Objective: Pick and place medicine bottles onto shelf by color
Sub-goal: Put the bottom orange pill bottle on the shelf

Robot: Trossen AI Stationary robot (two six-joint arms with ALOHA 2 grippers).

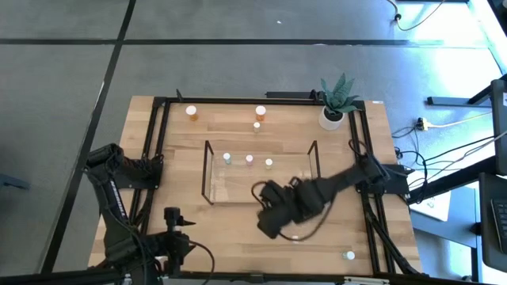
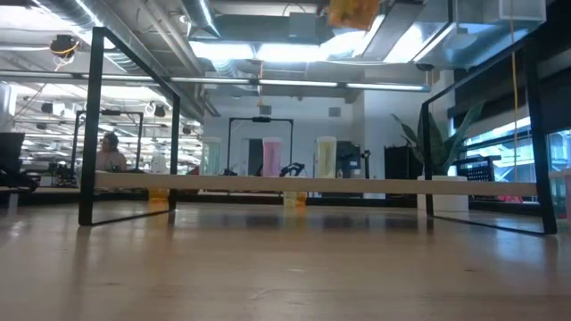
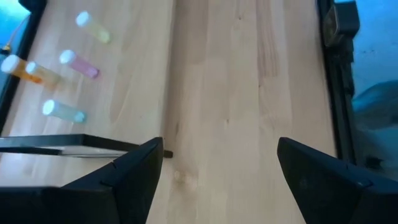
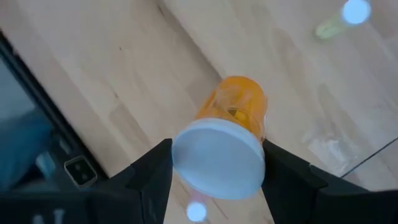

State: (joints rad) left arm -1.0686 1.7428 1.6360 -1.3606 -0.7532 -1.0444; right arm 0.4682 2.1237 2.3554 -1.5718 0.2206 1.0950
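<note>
My right gripper [image 4: 217,168] hangs over the near side of the table [image 1: 273,222], just in front of the clear shelf [image 1: 261,170], and is shut on an orange medicine bottle [image 4: 239,102] with a white cap. The low view shows this bottle's lower end [image 2: 352,11] high above the table. Three small bottles stand upright on the shelf: greenish [image 1: 226,157], pink [image 1: 249,159] and pale [image 1: 268,163]. My left gripper [image 3: 221,152] waits open at the near left [image 1: 171,215], with nothing between its fingers. My right gripper pinches the orange bottle at its capped top end [image 4: 217,158] between its two fingers [image 4: 155,171], one on each side. The fingers come from above, pointing steeply down. The bottle hangs below them, cap up and somewhat tilted, lifted clear of the table.
Two orange bottles [image 1: 192,112] [image 1: 261,112] and a small one [image 1: 257,125] stand near the far edge. Another bottle [image 1: 348,255] sits at the near right corner. A potted plant [image 1: 333,107] stands at the far right. Black frame rails [image 1: 158,150] run along the table's sides.
</note>
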